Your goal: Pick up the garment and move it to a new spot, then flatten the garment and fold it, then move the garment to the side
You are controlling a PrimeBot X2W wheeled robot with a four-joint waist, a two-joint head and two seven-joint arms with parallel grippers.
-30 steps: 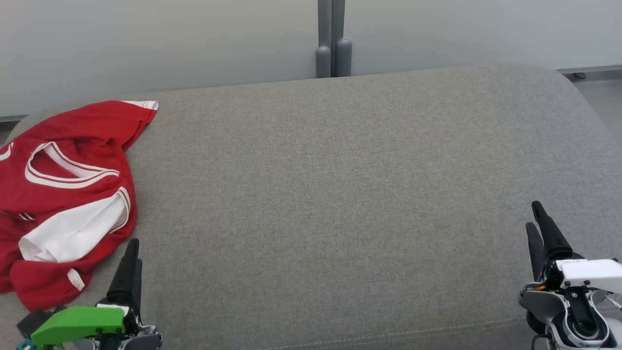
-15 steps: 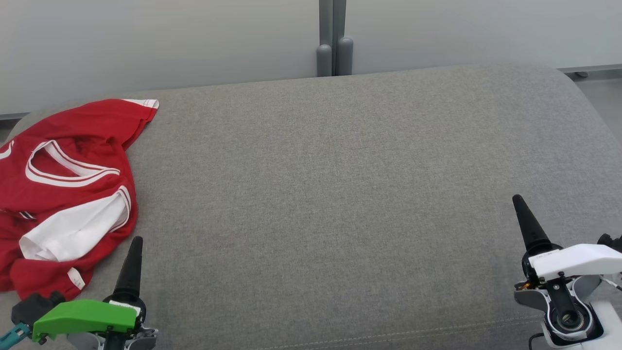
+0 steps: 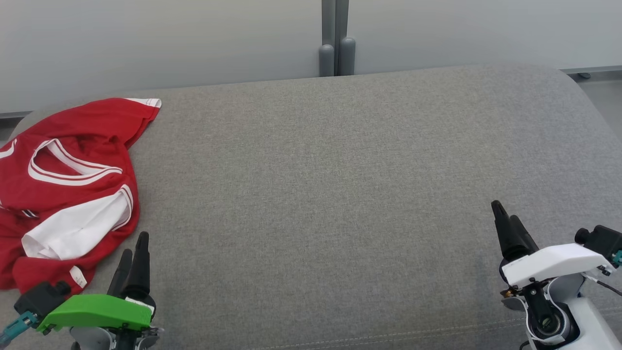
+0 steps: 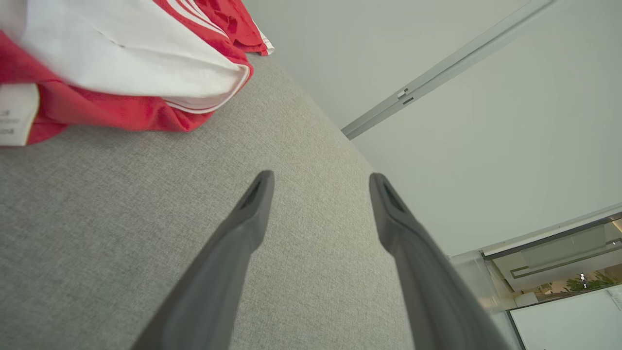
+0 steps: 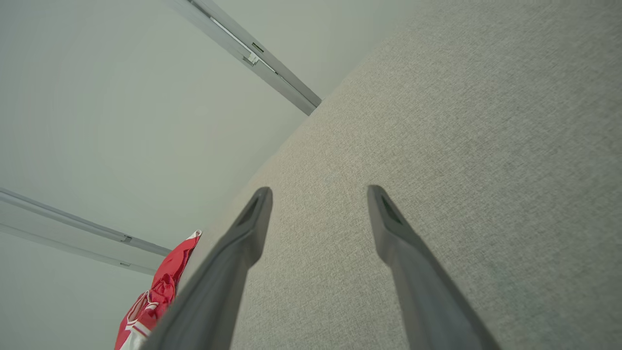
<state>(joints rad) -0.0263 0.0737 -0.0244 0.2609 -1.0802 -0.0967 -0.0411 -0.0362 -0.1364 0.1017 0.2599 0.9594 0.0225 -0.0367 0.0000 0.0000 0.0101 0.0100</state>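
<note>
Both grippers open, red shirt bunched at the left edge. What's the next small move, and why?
Probably ease the left gripper forward and left onto the near edge of the garment: its jaws stand open and empty just beside the red fabric, while the right gripper is far across the grey cushion.

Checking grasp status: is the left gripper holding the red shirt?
No, the left gripper is open over bare grey cushion, and the red shirt lies apart from it.
</note>
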